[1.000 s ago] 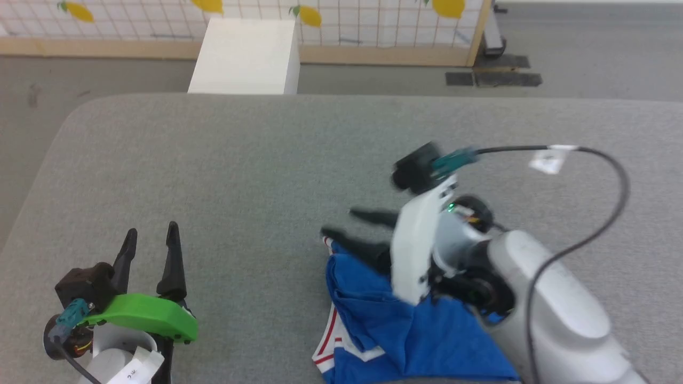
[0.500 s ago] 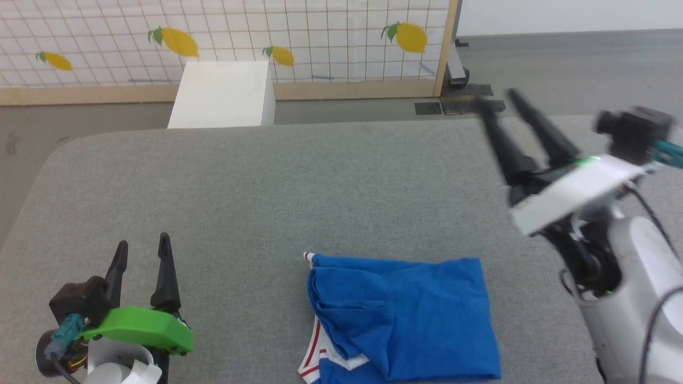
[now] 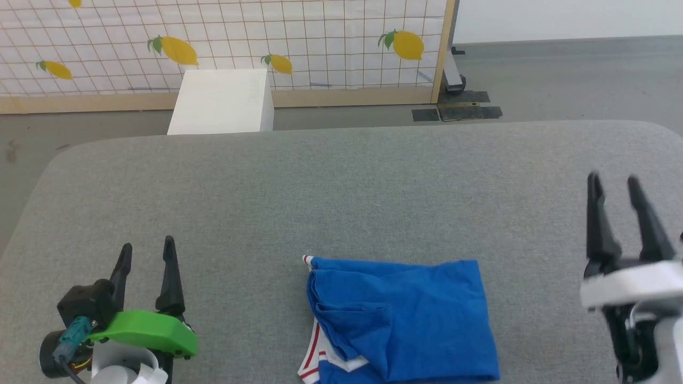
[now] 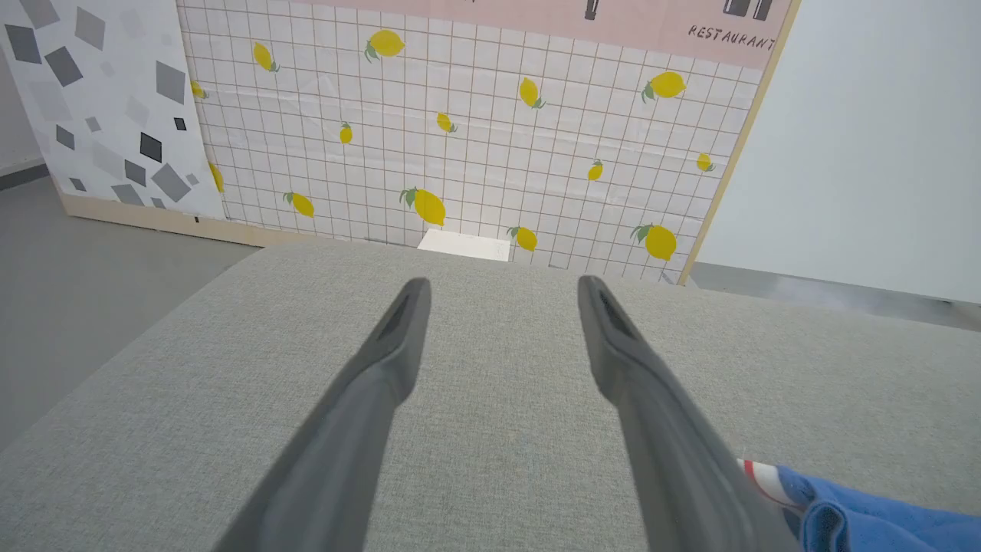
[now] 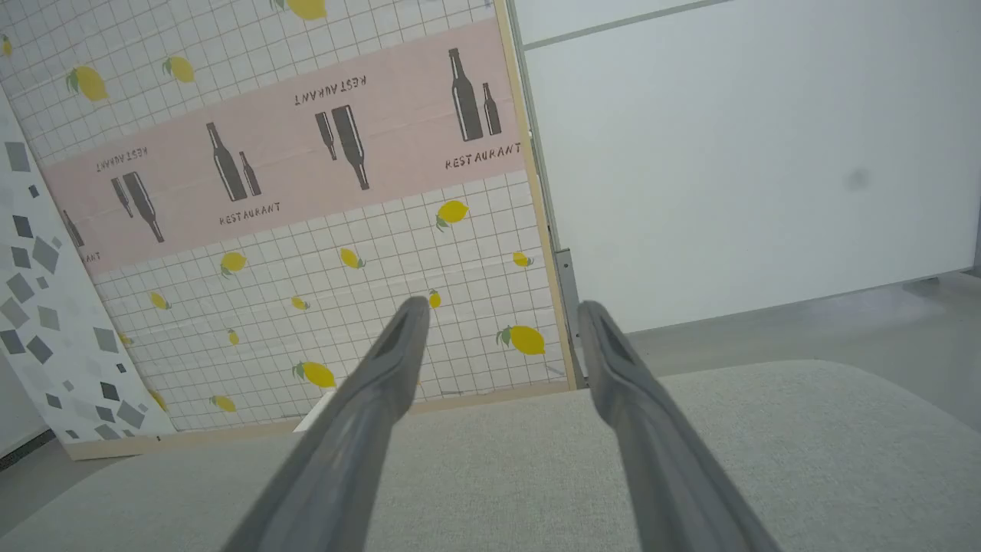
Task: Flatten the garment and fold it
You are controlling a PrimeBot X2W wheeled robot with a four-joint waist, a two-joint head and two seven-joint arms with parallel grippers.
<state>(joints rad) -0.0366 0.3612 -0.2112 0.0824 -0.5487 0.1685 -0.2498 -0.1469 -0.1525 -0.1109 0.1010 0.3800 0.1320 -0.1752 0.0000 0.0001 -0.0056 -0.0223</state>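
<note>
The left gripper (image 3: 148,245) held its two dark fingers spread with nothing between them, over the grey padded surface (image 3: 341,186). To its right, near but apart, lay the garment (image 3: 405,314), a folded blue bundle with red-and-white trim showing on the side facing that gripper. Beyond the garment and clear of it, the right gripper (image 3: 612,180) was likewise spread and empty. Ahead of both, past the surface's far edge, stood a white box (image 3: 221,101) and a lemon-print screen (image 3: 320,42).
</note>
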